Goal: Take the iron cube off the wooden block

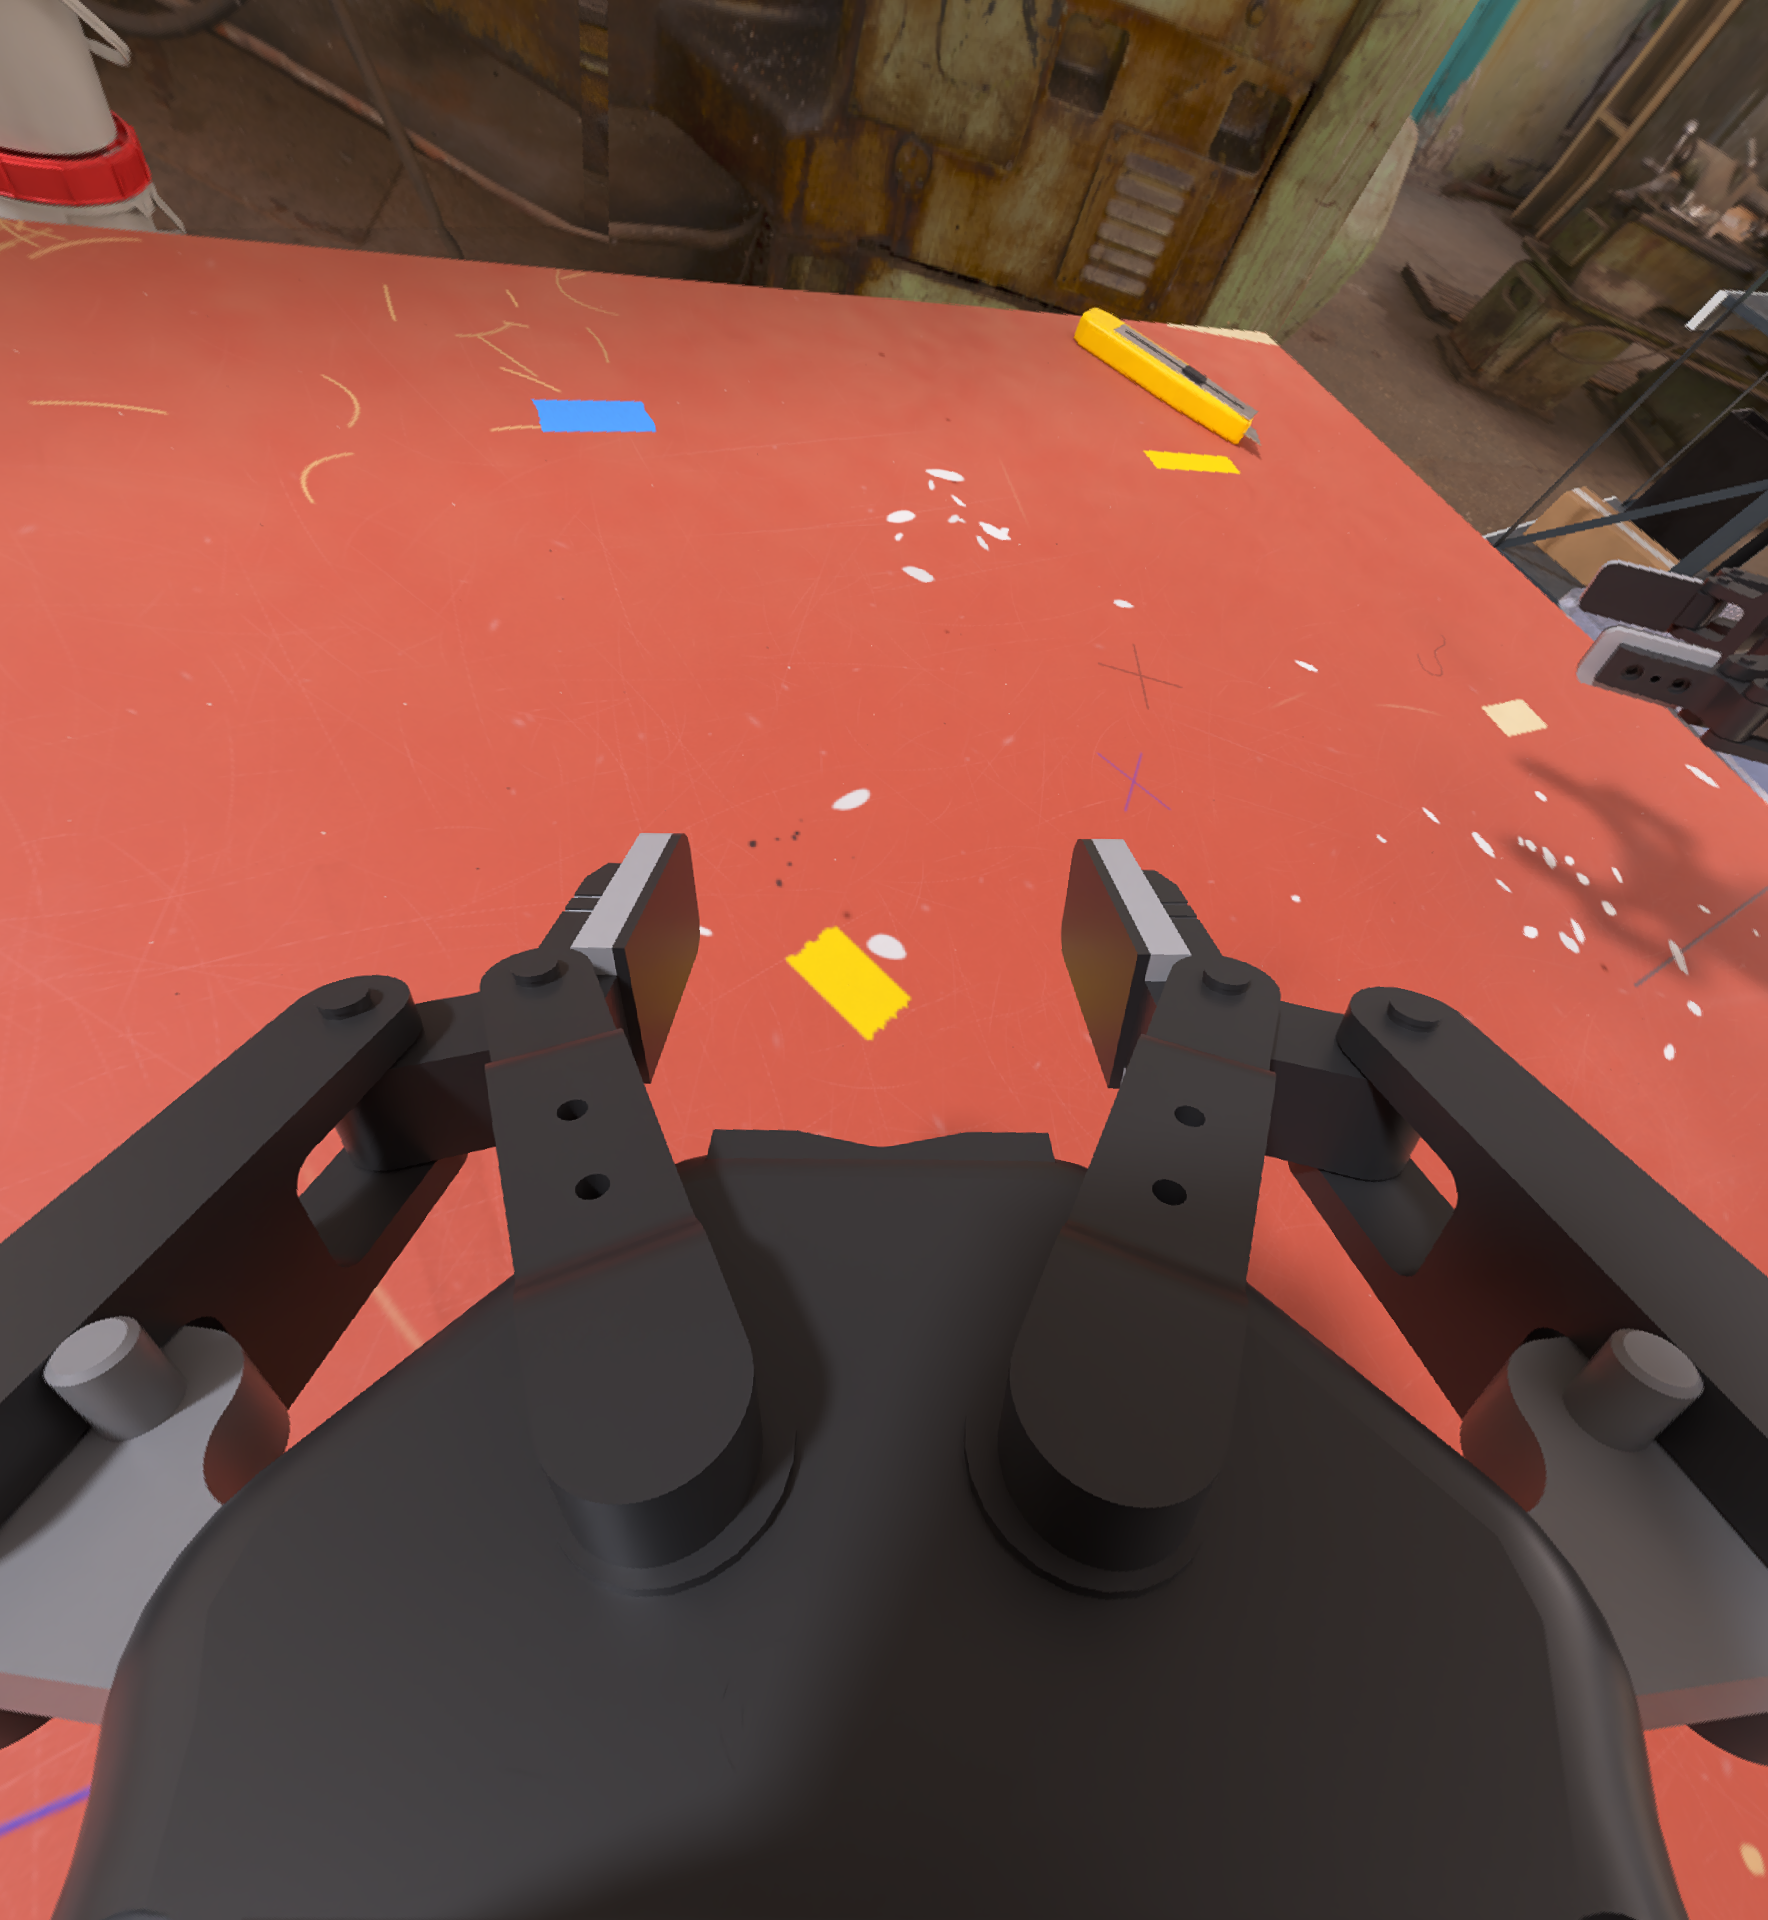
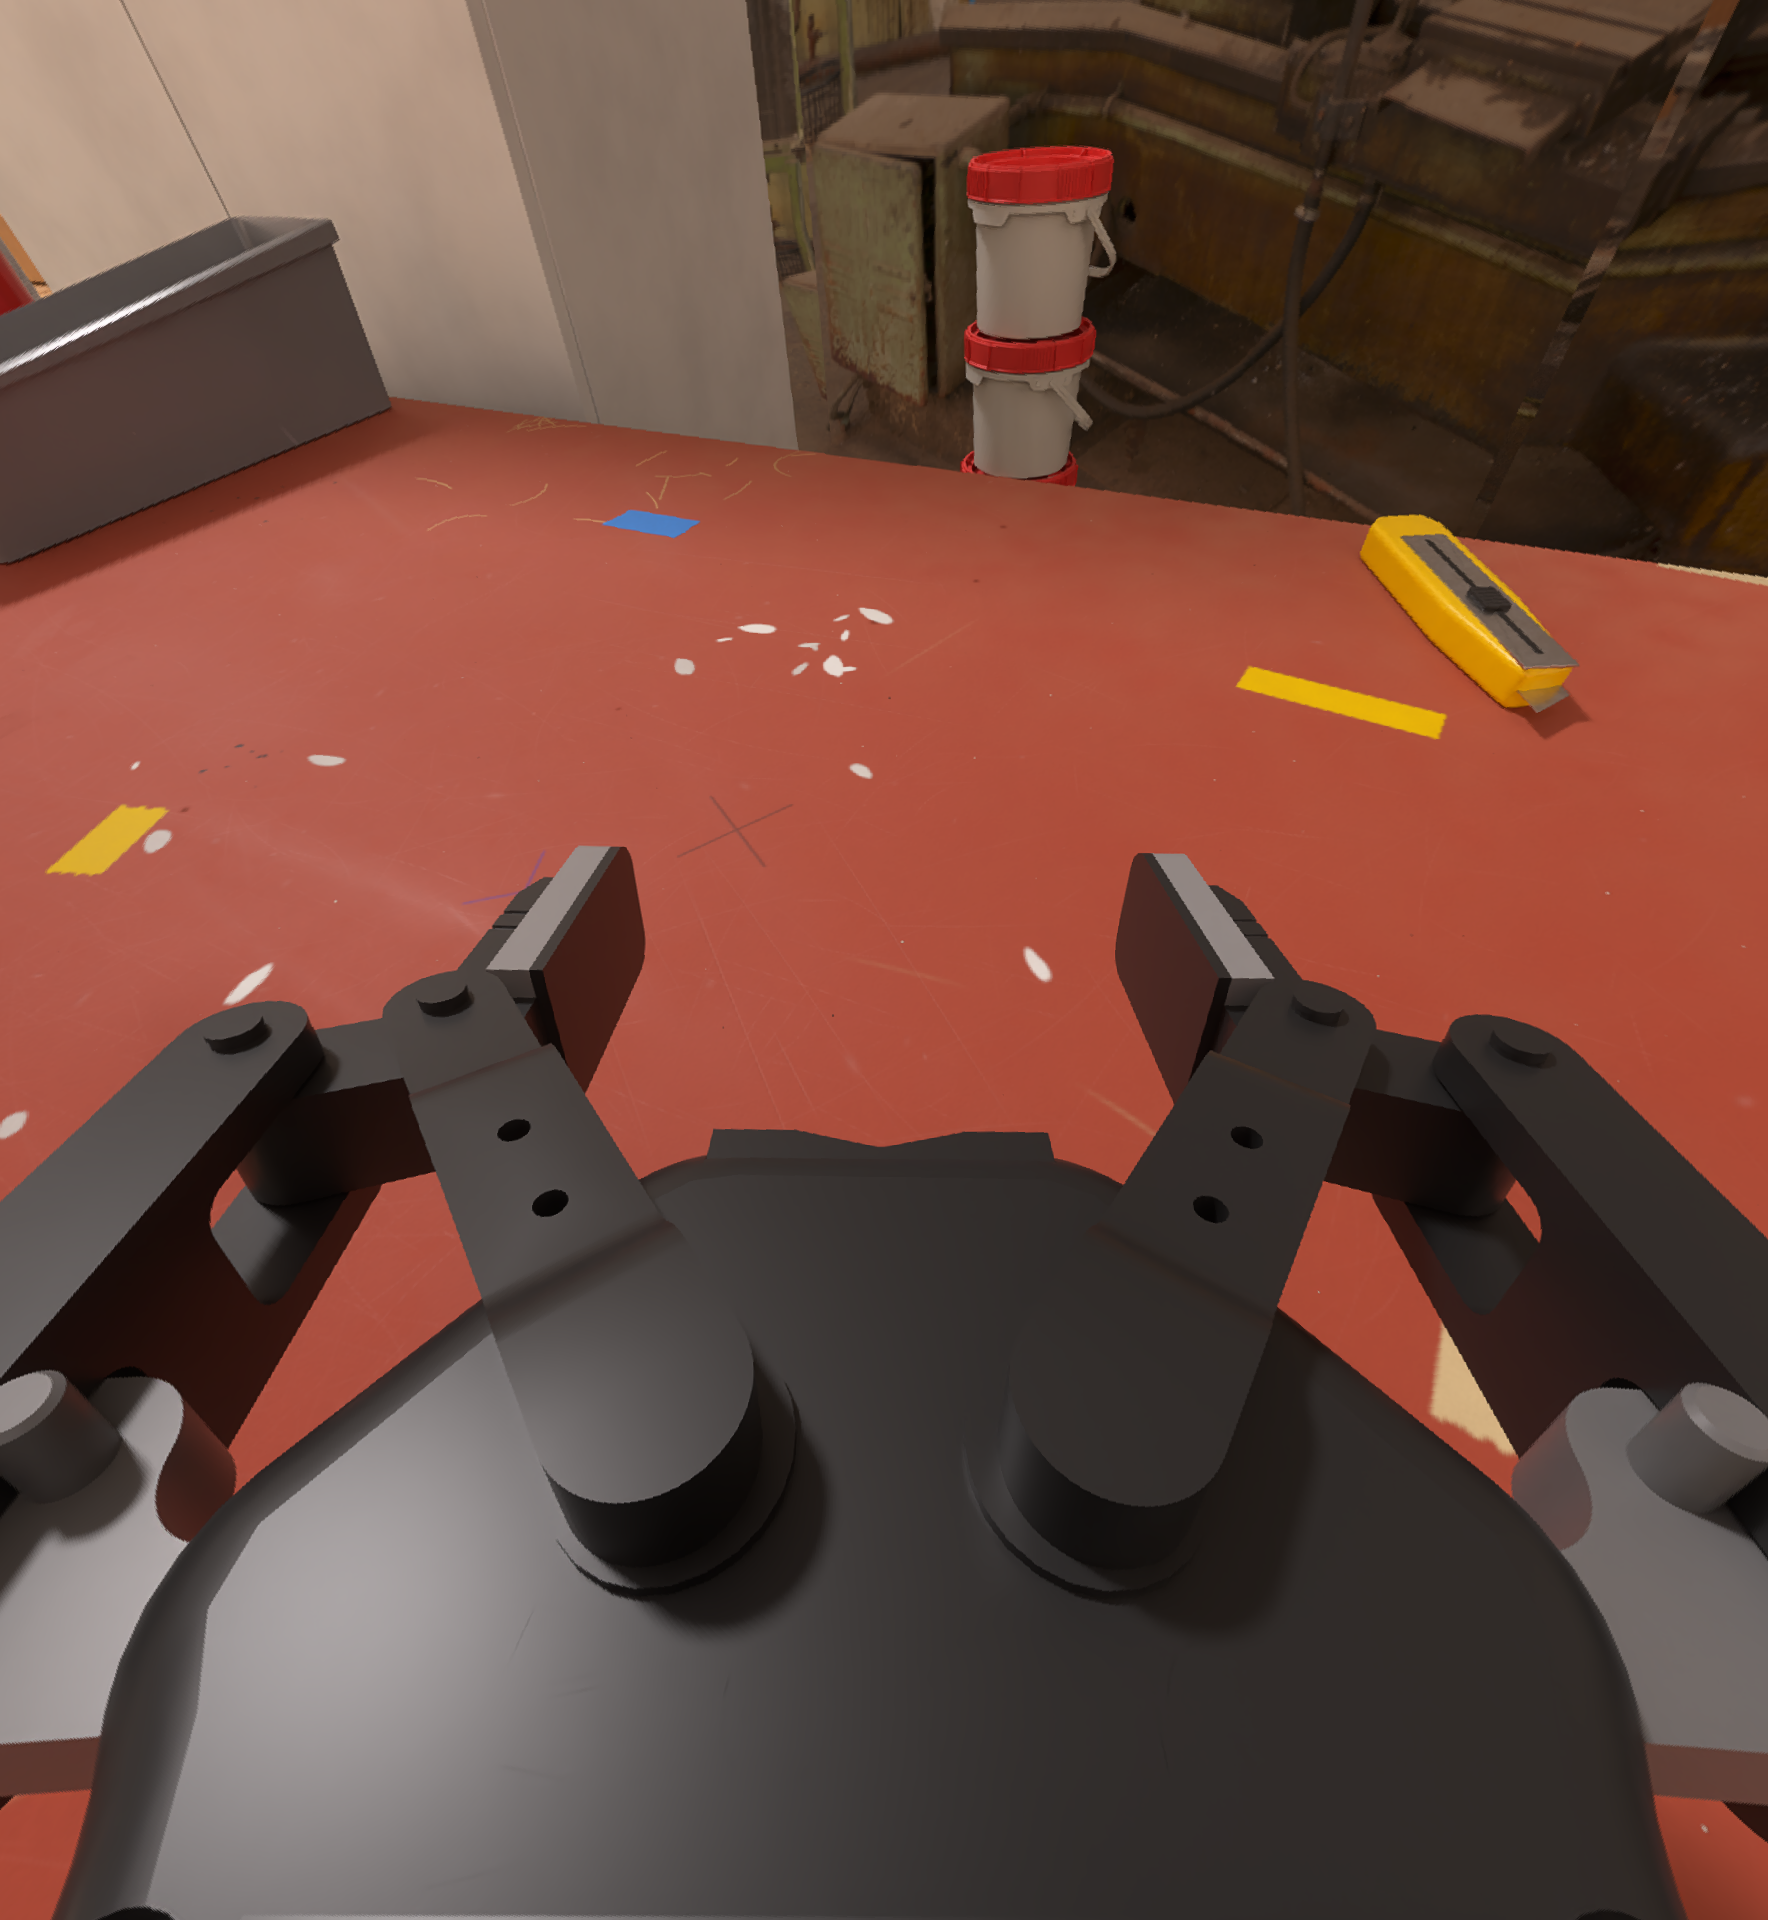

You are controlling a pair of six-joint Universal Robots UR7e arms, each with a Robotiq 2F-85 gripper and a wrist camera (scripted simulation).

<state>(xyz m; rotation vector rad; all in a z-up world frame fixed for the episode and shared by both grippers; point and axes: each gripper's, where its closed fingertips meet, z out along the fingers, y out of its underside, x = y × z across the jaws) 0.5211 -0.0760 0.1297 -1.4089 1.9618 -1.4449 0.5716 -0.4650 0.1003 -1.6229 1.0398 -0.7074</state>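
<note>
A red bench [image 1: 340, 675] is lying under both spread, empty end effectors, left [image 1: 880, 935] and right [image 2: 878, 951]; ahead, neither cube nor block is showing, so nothing looks started.

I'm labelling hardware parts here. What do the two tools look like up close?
Both the left tool and right tool are matte black: a rounded body, jointed linkage bars with round pins, and two fingers drilled with paired holes. Fingertips carry flat dark pads backed by grey plates. No cables or markings show.
</note>
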